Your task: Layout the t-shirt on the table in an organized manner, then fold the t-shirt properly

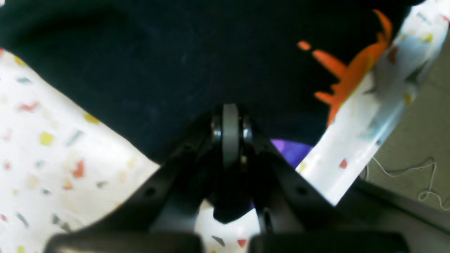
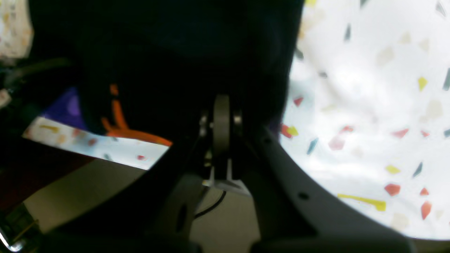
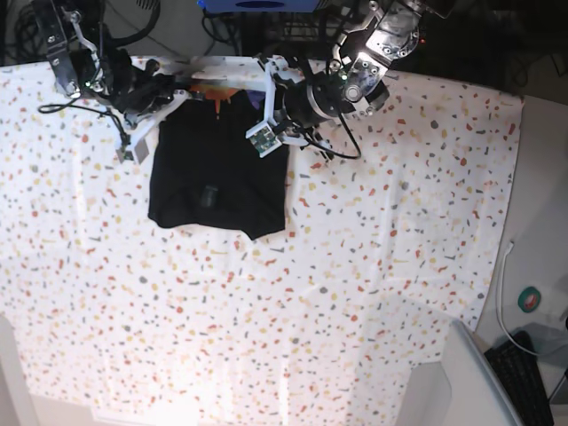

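The black t-shirt lies on the table near its far edge, its top end by the two grippers. Orange and purple print shows along the table edge. A small grey patch sits on its middle. My left gripper is shut on the black fabric at the shirt's top right corner. My right gripper is shut on the fabric at the top left corner. The shirt fills the upper left part of the right wrist view, orange print showing at its left.
The table's far edge runs just behind the grippers, with floor and a loose white cord beyond. Cables and equipment stand behind the table. The flecked surface stretches wide in front and to the right of the shirt.
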Tool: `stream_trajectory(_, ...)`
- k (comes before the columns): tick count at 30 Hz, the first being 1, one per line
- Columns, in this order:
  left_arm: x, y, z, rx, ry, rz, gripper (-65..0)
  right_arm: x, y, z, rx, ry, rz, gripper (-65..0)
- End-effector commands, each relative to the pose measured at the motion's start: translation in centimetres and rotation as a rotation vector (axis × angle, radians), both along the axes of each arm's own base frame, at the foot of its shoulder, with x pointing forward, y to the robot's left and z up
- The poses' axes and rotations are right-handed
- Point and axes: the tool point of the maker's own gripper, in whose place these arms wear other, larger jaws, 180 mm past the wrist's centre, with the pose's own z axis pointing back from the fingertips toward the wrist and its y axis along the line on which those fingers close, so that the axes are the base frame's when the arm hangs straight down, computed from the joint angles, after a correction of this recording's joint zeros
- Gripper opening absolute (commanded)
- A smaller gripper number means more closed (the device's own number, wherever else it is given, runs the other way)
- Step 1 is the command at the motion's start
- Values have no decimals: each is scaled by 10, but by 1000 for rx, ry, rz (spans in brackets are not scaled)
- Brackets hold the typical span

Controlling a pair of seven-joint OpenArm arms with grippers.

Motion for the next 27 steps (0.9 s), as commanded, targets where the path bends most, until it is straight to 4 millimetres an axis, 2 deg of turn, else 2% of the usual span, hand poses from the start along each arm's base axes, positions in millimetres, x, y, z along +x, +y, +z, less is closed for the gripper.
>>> stream_trajectory(1, 4, -3, 4, -19, -12, 5, -650, 5, -2, 4, -1, -23, -2, -650)
stream_trajectory(8, -2, 5, -10, 6, 25, 14, -650, 6, -3, 3, -3, -24, -4, -650)
stream_trajectory(11, 3, 4, -5, -2, 10, 18, -650, 7, -2, 4, -1, -29, -3, -650)
stream_trajectory(14, 20, 3, 18, -32, -57, 34, -650, 13, 0, 15, 7, -64, -2, -650)
stream_trajectory(18, 46, 15, 55, -69, -161, 103, -650, 17, 3, 42, 27, -132, 5, -650)
stream_trajectory(21, 53, 33, 85, -87, -237, 166, -650, 11, -12, 60, 17, -149, -33, -650)
stream_trajectory(24, 40, 59, 102, -54, -278, 186, -650, -10, -35, 68, -17, -109, -79, -650)
stream_trajectory(27, 14, 82, 93, 12, -241, 163, -650, -41, -65, 60, -72, -31, -145, -650)
